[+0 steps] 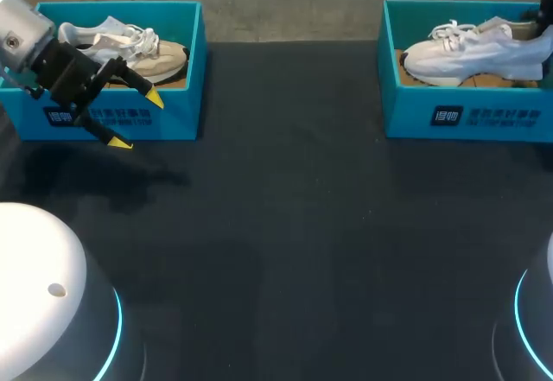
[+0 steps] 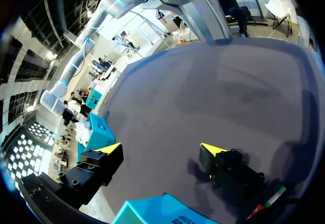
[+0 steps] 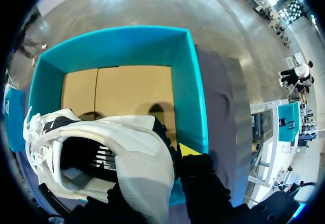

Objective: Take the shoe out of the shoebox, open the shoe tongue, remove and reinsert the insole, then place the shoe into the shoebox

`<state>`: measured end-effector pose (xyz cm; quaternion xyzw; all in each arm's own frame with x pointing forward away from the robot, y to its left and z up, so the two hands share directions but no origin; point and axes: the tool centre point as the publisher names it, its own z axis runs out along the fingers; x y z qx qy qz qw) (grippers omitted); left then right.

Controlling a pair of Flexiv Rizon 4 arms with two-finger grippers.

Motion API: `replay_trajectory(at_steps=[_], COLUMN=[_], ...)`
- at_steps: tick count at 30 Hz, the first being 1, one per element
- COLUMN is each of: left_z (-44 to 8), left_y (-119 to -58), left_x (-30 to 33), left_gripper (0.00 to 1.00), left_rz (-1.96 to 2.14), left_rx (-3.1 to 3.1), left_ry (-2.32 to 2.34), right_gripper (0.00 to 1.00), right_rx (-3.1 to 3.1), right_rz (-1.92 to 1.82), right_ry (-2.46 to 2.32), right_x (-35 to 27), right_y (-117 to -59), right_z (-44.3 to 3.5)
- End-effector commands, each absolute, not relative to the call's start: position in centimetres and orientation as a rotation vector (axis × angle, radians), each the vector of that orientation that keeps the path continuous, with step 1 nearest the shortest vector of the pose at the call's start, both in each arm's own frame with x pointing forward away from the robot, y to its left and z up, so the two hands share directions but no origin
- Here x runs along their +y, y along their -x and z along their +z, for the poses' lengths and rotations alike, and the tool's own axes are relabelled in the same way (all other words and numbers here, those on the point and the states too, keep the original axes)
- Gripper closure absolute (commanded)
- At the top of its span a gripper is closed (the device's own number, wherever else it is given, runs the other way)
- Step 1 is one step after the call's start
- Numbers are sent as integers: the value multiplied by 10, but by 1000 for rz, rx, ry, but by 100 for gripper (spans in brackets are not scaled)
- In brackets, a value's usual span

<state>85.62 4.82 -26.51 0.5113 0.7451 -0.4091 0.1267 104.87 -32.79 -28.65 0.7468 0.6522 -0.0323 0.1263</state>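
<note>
We see two teal boxes on the dark table (image 1: 285,225), one toward 10 o'clock and one toward 2 o'clock, well apart. The right box (image 1: 449,117) holds the white shoe (image 1: 467,53), toe toward 9 o'clock and heel toward 3 o'clock, where our right arm (image 1: 545,1) comes in at the corner. The heel sits higher than the toe.

From the right wrist, our right gripper (image 3: 157,158) is pinching the heel of the white shoe (image 3: 137,148). One yellow tip shows against the outside of the heel, just by the box wall (image 3: 188,82). The other finger is on the far side of the heel, its tip hidden. The shoe's opening faces us, laces at the far end, and bare brown cardboard shows on the box floor ahead of it.

The left box (image 1: 177,126) holds a beige shoe (image 1: 130,48). Our left gripper (image 1: 137,120) hangs in front of that box's front wall at about 6 o'clock from the shoe, fingers spread wide and nothing between them. From the left wrist, the left gripper (image 2: 161,149) shows both yellow tips apart over the table (image 2: 213,82), with a corner of the left box (image 2: 157,211) under it
</note>
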Motion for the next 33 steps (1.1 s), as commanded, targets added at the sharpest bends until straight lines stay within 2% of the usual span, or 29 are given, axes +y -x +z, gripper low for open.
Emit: replay_trajectory(at_steps=[1,33], left_z=[-264,-264], left_y=[-855,-855], left_x=[48,48], left_gripper=[0,0], left_rz=[-1185,-1185], left_rx=[2172,2172], left_ry=[-1489,-1489], right_gripper=[100,100], right_rx=[1892,1930], right_rz=[-90,-129], right_ry=[-2171,-2192], right_x=[-328,-329], right_y=[-1044,-1020], right_z=[-295,-354])
